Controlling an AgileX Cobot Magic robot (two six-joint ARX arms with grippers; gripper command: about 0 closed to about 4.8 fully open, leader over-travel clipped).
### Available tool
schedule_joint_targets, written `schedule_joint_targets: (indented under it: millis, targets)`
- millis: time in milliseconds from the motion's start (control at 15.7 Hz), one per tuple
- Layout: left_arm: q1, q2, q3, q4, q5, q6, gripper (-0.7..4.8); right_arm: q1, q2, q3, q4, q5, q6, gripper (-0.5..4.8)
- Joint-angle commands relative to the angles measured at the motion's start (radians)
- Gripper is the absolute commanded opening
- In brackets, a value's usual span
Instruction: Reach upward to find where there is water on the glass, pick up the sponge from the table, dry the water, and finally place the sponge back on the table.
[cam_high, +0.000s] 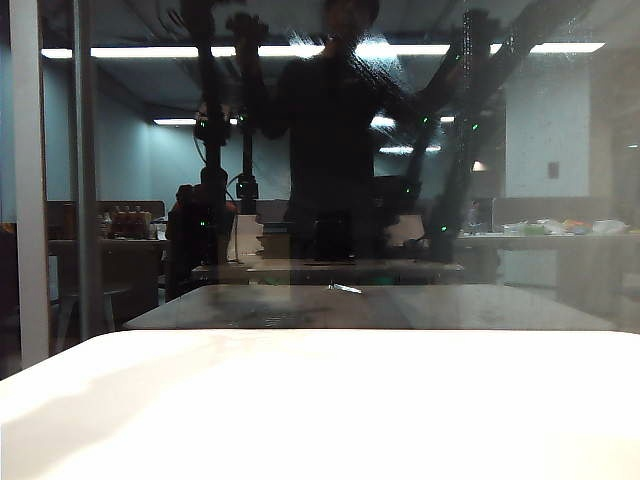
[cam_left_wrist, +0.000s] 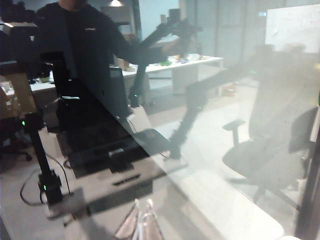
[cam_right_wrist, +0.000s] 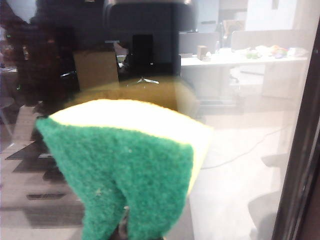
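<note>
1. Your right gripper (cam_right_wrist: 122, 227) is clamped on the yellow foam sponge with the dark green scouring layer (cam_right_wrist: 125, 170); only a sliver of the jaws shows beneath the pinched foam.
2. The sponge bulges out beyond the fingertips, its long axis running across the jaws, green layer facing the wrist camera and yellow face turned to the large dark mirror-like glass pane (cam_right_wrist: 240, 125) just ahead.
3. Whitish hazy smears of water (cam_high: 345, 50) glint on the glass against a bright light strip.
4. Your left gripper (cam_left_wrist: 141, 225) shows only as pale blurred tips before the pane; you cannot tell whether they are apart.
5. The wide white table (cam_high: 320, 410) lies below.
</note>
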Motion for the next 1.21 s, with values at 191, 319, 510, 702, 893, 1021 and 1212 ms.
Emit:
schedule_joint_targets:
  millis: [191, 319, 510, 702, 893, 1021, 1212]
  targets:
    - [0.001, -0.002, 0.005, 0.024, 0.001, 0.003, -0.05, 0.053, -0.004, 0.001, -0.039, -0.010, 0.000, -0.09]
    - [0.001, 0.002, 0.005, 0.023, 0.001, 0.003, -0.05, 0.088, -0.003, 0.001, -0.056, -0.010, -0.001, -0.09]
    - [0.001, 0.003, 0.005, 0.023, 0.001, 0.003, -0.05, 0.140, -0.003, -0.004, -0.056, -0.010, -0.008, -0.09]
    - [0.001, 0.003, 0.005, 0.023, 0.001, 0.003, -0.05, 0.199, 0.005, -0.016, -0.077, 0.005, -0.036, -0.09]
    - [0.001, 0.003, 0.005, 0.023, 0.001, 0.003, -0.05, 0.280, 0.031, -0.016, -0.076, 0.010, -0.054, -0.09]
    - [0.001, 0.003, 0.005, 0.023, 0.001, 0.003, -0.05, 0.327, 0.045, -0.016, -0.071, 0.017, -0.054, -0.09]
    - [0.001, 0.003, 0.005, 0.023, 0.001, 0.003, -0.05, 0.405, 0.074, -0.016, -0.070, 0.024, -0.068, -0.09]
